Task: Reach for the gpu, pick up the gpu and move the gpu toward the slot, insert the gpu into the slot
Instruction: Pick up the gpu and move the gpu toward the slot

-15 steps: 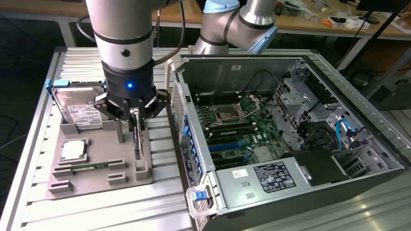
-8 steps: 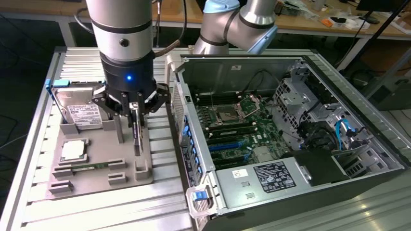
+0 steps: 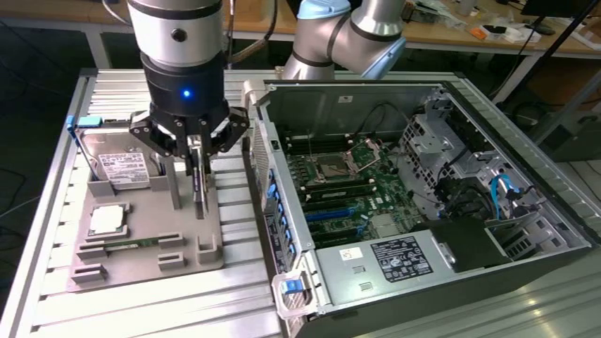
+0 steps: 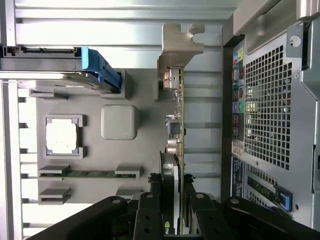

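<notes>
Well, the claw [image 3: 195,158] has the gpu [image 3: 198,193] in its grip. From where I stand, the two black fingers [image 3: 208,141] come down on both sides of the thin dark card and pinch it near its top edge. The card stands up on its thin edge over the gray tray [image 3: 183,236], right by a little gray post. I cannot tell if it is lifted off the tray or only touching it.

In the wrist view the claw [image 4: 175,220] squeezes the gpu [image 4: 176,130] from both sides, and the card's shiny metal end [image 4: 177,50] sticks out far from the fingers.

So the reaching part looks done, and the grabbing part looks done or nearly done. The moving part has not got far, because the card is over the tray and not inside the big open computer case [image 3: 352,88]. The blue slots [image 3: 324,210] on the green board in there have no card in them yet.

A hard drive [image 3: 122,165], a square chip [image 3: 108,220] and a green memory stick [image 3: 131,244] sit on the tray too, and nobody is touching them.
</notes>
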Motion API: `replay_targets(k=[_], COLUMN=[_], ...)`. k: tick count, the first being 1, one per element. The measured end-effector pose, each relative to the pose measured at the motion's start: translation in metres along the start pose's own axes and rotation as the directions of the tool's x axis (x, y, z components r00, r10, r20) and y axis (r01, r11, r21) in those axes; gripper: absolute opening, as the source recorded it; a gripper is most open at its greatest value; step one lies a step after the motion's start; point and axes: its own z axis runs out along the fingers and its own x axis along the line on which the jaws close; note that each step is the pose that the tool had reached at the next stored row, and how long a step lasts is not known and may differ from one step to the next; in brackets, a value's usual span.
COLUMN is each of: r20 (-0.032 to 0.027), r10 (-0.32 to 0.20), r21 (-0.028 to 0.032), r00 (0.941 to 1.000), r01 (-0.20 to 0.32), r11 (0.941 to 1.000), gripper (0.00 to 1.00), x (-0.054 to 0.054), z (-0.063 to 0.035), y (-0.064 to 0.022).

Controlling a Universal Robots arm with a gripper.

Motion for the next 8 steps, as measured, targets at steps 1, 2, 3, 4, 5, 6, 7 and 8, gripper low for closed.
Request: replay_targets(k=[1, 2, 3, 4, 5, 6, 7, 8], r20=[0.0, -0.0001, 0.0, -0.0001, -0.0001, -0.0001, -0.0001, -0.0001], r10=[0.0, 0.0, 0.0, 0.0, 0.0, 0.0, 0.0, 0.0], r21=[0.0001, 0.0001, 0.0, 0.0, 0.0001, 0.0001, 0.0001, 0.0], r00=[1.0, 1.0, 1.0, 1.0, 1.0, 1.0, 1.0, 1.0], r01=[0.0, 0.0, 0.0, 0.0, 0.0, 0.0, 0.0, 0.0], r11=[1.0, 1.0, 1.0, 1.0, 1.0, 1.0, 1.0, 1.0], gripper=[0.27, 0.27, 0.27, 0.27, 0.27, 0.27, 0.27, 0.27], x=[0.0, 0.0, 0.0, 0.0, 0.0, 0.0, 0.0, 0.0], z=[-0.0023, -0.0057, -0.0083, -0.0111, -0.014, -0.0169, -0.0201, -0.0228], y=[0.0, 0.0001, 0.0001, 0.0002, 0.0002, 0.0003, 0.0004, 0.0004])
